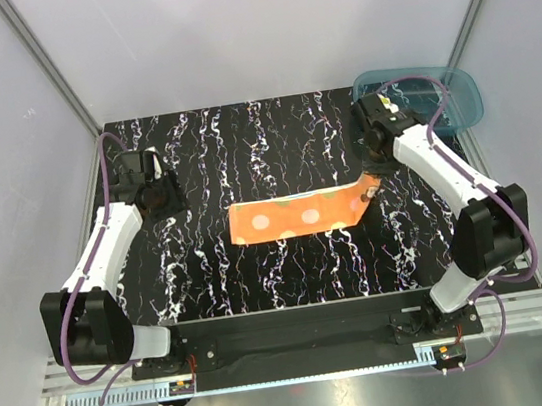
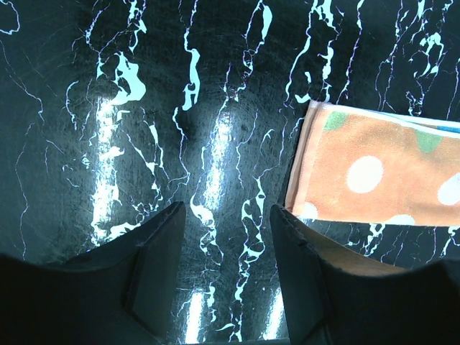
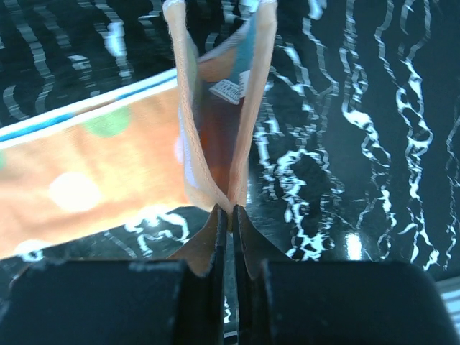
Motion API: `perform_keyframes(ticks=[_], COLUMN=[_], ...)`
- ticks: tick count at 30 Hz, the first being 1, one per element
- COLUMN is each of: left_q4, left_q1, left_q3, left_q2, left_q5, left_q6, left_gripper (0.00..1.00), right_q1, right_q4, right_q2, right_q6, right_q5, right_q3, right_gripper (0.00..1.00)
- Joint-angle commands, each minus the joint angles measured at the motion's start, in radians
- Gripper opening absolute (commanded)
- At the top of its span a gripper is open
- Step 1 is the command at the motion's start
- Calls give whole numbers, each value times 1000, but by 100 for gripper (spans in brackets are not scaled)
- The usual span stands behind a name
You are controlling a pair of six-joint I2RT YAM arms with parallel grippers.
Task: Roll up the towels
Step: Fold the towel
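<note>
Orange towel (image 1: 298, 214) lies lengthwise left-right; right end upturned, pinched in right pincer (image 3: 228, 212); left pincer (image 2: 228, 208) open.

One orange spotted towel (image 1: 298, 215), one translucent teal bin (image 1: 465, 95) at the tabletop's (image 1: 243, 146) far right corner, and two robot arms: left arm (image 1: 106, 251), right arm (image 1: 447, 163).

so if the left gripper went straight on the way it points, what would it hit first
Probably the bare table ahead of the left gripper; the orange towel lies off to the right.
</note>
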Motion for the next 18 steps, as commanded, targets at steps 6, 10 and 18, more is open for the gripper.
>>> perform_keyframes(ticks=[6,10,18], left_q4=[11,12,11], left_q1=[-4,-4,-4], left_q3=[9,8,9], left_q2=[-41,-44,-45], left_q5=[-26,-28,-31], left_q6=[11,11,13], left_gripper=[56,56,56], right_q1=[201,282,393], right_q4=[-74,-85,-115], right_q2=[74,135,246], right_q6=[80,103,134], right_q5=[42,30,25], right_q3=[158,223,375], right_gripper=[0,0,0])
